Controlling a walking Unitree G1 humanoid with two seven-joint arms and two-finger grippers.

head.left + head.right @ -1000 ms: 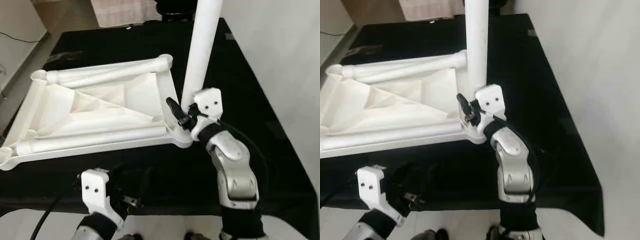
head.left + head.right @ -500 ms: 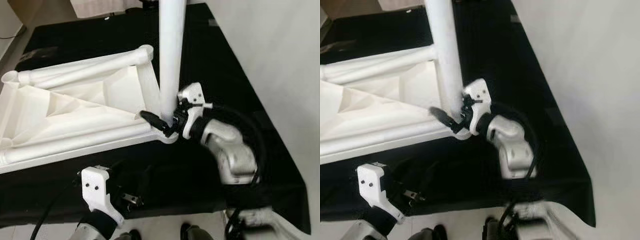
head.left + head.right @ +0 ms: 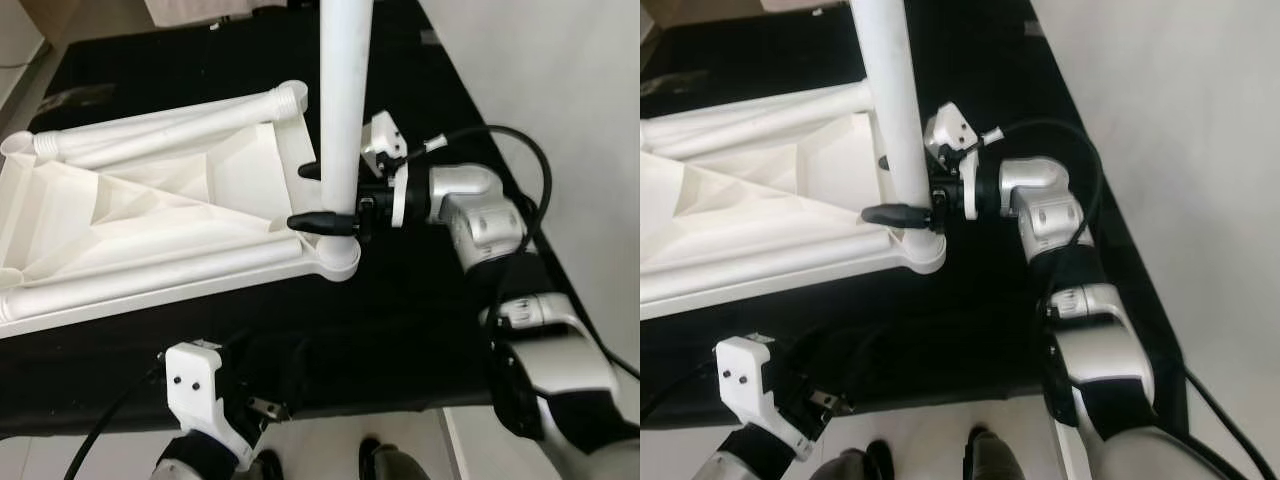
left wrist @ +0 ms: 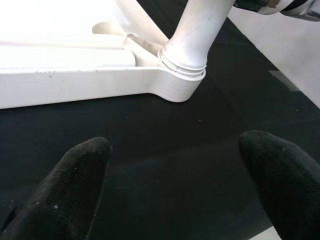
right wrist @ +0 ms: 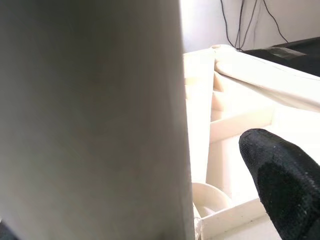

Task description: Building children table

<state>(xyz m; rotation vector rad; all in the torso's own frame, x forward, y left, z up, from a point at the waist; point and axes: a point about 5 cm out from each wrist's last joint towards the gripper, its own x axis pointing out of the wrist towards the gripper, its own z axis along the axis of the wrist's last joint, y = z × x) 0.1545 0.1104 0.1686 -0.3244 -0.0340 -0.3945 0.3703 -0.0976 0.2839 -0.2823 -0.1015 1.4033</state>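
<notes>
Black cloth (image 3: 400, 320) covers the work surface in front of you, with pale floor to its right. On it lies the upturned white table top (image 3: 150, 220), your landmark, underside facing up, with two loose white legs (image 3: 170, 135) lying along its far and near edges.

At the near right corner of the table top, an upright white leg (image 3: 340, 100) stands in its round corner socket (image 3: 335, 260); your left wrist view shows its ringed end seated in that socket.

Your right arm (image 3: 480, 215) now reaches in from the right of that corner, forearm roughly level. A second ago it rose from below the corner, with the wrist close against the socket. The right gripper (image 3: 328, 197) sits on the leg just above the socket, higher than before, its black fingers (image 3: 318, 222) on either side of the tube and open around it. The whole view has also shifted, so you have moved the head.

Your left gripper (image 4: 175, 185) hovers over the cloth just in front of the table top's near edge, much as it was a second ago, touching nothing, its two fingers (image 4: 75, 180) spread wide apart.
</notes>
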